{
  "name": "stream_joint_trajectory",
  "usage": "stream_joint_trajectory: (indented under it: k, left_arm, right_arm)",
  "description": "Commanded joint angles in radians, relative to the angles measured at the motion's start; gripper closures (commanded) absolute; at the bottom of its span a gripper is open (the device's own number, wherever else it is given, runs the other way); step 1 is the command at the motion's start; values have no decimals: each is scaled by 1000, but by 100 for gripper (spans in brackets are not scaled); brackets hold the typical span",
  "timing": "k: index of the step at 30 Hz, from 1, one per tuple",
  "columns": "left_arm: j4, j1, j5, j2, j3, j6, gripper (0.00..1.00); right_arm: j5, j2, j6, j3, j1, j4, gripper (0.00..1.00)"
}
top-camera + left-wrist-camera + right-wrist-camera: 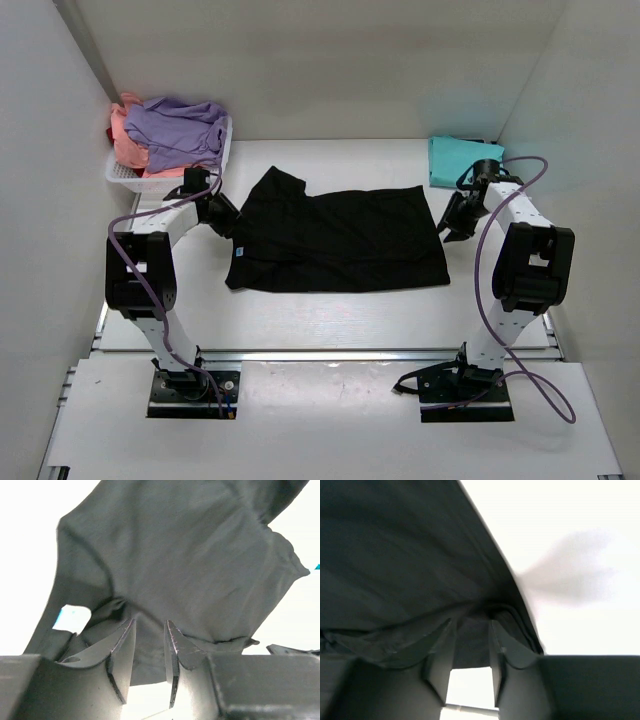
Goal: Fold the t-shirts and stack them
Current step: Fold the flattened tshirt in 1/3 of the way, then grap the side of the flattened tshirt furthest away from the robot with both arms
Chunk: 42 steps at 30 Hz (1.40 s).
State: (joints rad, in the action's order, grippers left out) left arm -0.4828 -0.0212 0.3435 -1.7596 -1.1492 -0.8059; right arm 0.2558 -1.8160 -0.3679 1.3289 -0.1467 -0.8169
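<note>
Top external: basket [128, 180] w/ lavender tee [175, 128], salmon-pink tee [126, 142].

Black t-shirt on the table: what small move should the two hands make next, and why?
Probably move both hands inward and toward the shirt's back edge, to grip it again. The black t-shirt lies flat on the table, and the left hand and right hand sit at its opposite ends with fingers parted, cloth bunched at their tips, so it looks released.

No legible text, blue neck label [238, 252] on black t-shirt [340, 240], possibly printed, unreadable
</note>
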Motion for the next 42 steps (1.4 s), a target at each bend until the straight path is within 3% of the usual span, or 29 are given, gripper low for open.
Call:
stream_joint_trajectory:
  k: [1,3,10,20,34,42]
  left_arm:
    - [26,-20,35,-21,-85,8,60]
    - [10,-42,14,-34,-112,25,60]
    - [12,-78,-34,-145,-262,46,61]
    - [9,-97,-170,-345,-539,138,42]
    - [-132,-101,-330,-641,-972,281,36]
    - [-177,-112,-379,-721,-1029,332,36]
  right_arm:
    - [-78,47,-6,84,41,41,68]
    - [-101,46,6,110,62,42,61]
    - [-61,-3,30,148,105,165,63]
    - [-58,-117,12,277,127,235,61]
    - [-64,-137,3,291,173,243,55]
    - [-78,-184,11,358,173,228,56]
